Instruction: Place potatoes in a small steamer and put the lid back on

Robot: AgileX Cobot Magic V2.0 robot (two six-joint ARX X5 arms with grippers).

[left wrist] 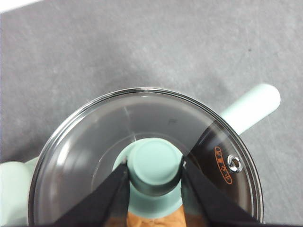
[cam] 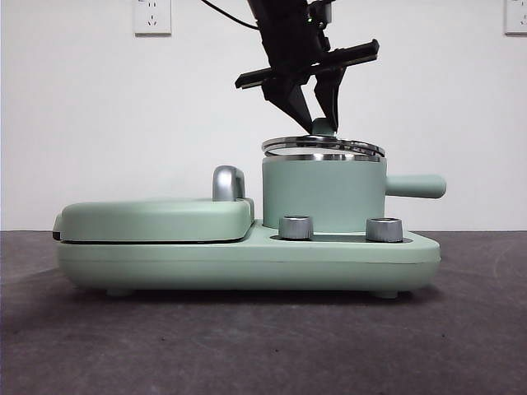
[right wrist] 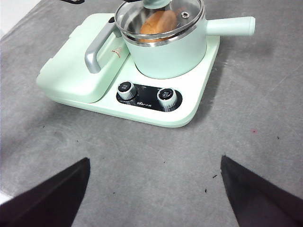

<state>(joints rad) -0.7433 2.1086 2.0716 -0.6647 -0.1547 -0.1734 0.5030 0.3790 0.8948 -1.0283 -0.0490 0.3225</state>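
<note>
A dark grey surface ran across the scene, with a plain white wall behind it carrying 2 sockets near the top corners. On the surface sat a mint green cooker base. At its left lay a flat griddle with a chrome handle. 2 steel dials stood on the base's front, right of the griddle.

Right behind the dials stood the steamer, its stubby handle pointing right. The potato lay inside, seen orange-brown through the glass. The lid hung just above the steel rim, slightly tilted and seemingly not yet seated.

The left tool came slanting down from above, its 2 jaws clamped on the lid's green knob. The lid sat nearly centred over the pot, so the coming move probably called for a slight shift to the right, still above the pot, before levelling the lid so its rim met the pot's all round.

The right tool waited well back over bare surface, jaws spread wide and holding nothing. The left arm was far nearer the work.
</note>
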